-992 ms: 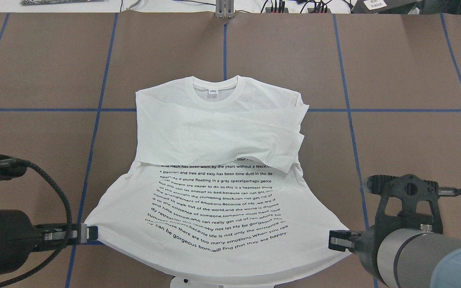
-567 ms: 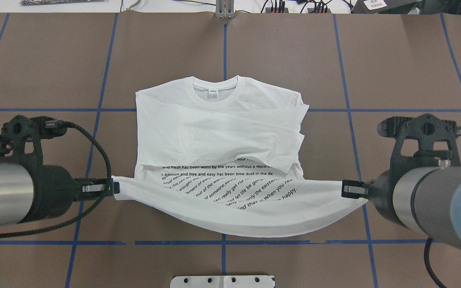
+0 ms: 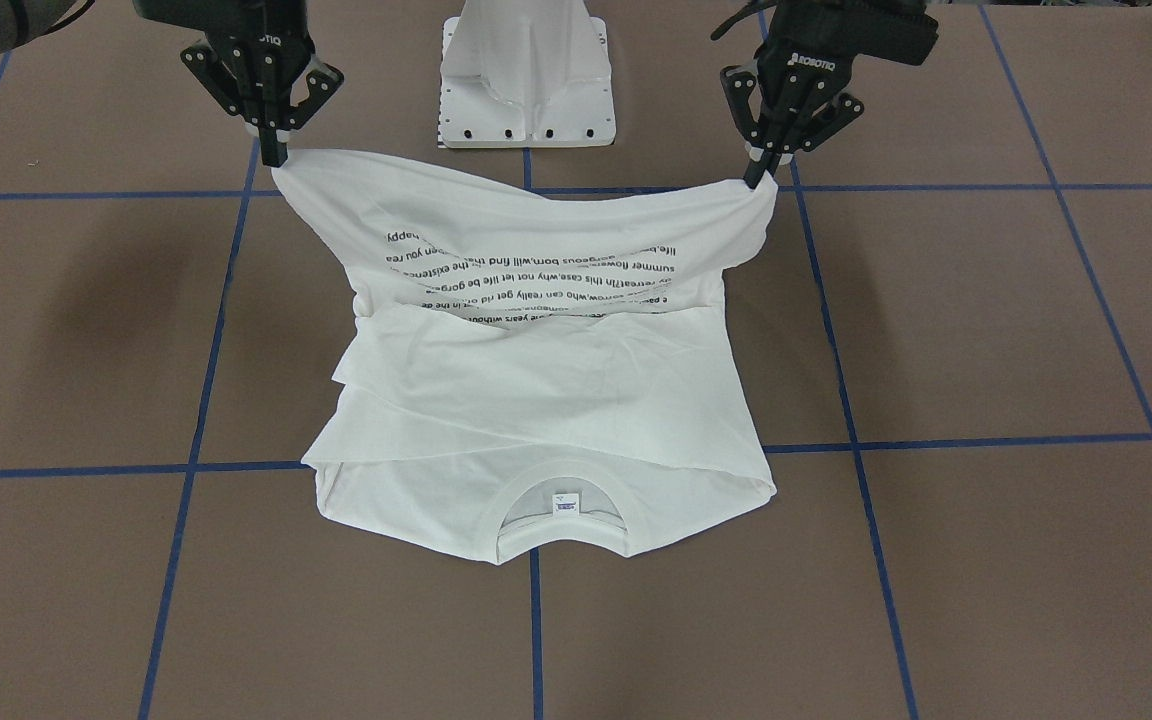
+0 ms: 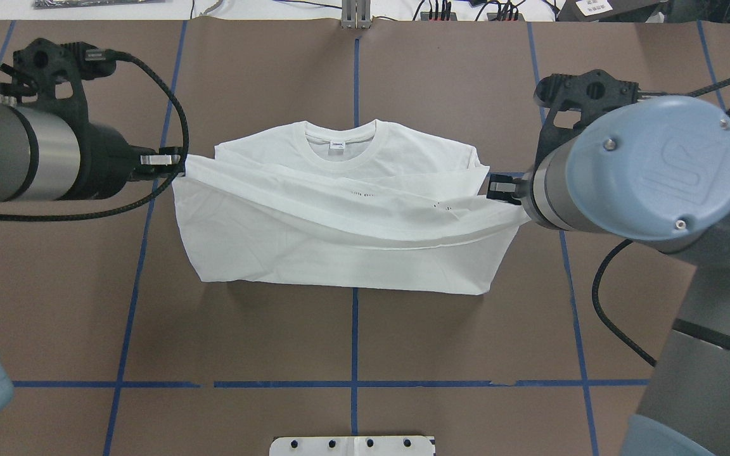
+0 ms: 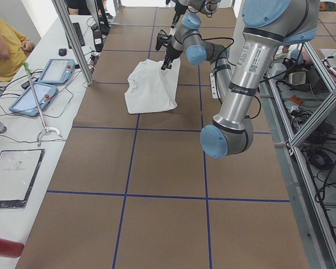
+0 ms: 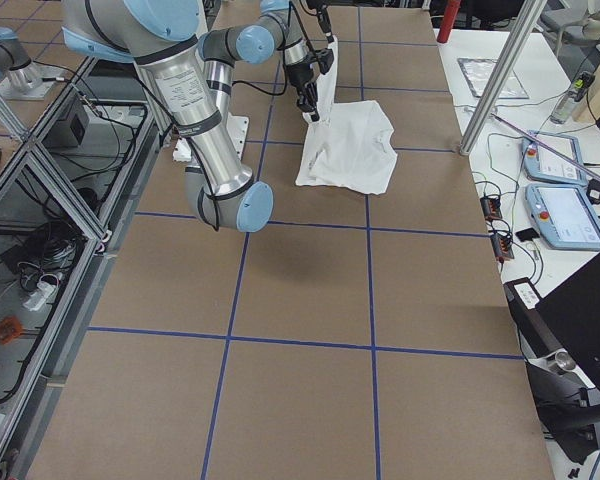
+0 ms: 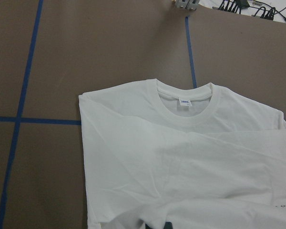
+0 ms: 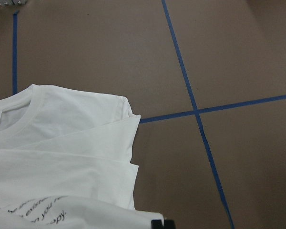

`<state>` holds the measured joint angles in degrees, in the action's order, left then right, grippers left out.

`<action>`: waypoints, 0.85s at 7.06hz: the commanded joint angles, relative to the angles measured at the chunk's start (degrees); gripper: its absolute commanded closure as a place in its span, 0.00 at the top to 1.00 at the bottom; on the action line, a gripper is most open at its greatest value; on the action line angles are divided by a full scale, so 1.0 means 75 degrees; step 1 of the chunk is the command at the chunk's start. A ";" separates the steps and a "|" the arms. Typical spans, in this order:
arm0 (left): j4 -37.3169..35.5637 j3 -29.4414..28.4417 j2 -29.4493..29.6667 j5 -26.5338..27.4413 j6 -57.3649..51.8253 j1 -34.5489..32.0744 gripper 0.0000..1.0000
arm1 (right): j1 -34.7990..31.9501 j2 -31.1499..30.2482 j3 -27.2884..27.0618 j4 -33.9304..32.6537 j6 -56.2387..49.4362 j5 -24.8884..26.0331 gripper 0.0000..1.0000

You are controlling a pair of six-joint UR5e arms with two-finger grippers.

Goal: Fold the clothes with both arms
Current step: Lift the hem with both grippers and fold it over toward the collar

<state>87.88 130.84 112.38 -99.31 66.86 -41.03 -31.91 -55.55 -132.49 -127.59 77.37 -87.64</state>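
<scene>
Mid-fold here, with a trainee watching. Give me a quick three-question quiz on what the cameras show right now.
1. True or false: the left tool and the right tool each pinch a corner of the T-shirt.
2. The hem is: A) lying flat on the table; B) stretched between the tools, raised over the folded sleeves; C) dropped off the table's edge.
3. Fill in: the collar is ____ (covered/uncovered).
Key: 1 true; 2 B; 3 uncovered.

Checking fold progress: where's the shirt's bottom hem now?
Overhead view: hem hangs between left gripper and right gripper, sagging over the folded sleeves, just short of the collar.
</scene>
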 commanded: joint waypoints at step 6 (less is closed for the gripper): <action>0.1555 -0.3669 0.1444 0.0140 -0.0372 -0.0495 0.00 | -0.1205 0.0878 0.4006 0.3436 -0.0824 0.0002 0.00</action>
<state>95.12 109.54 121.49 -98.46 64.05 -44.79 -39.82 -50.93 -109.85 -107.16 71.51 -87.56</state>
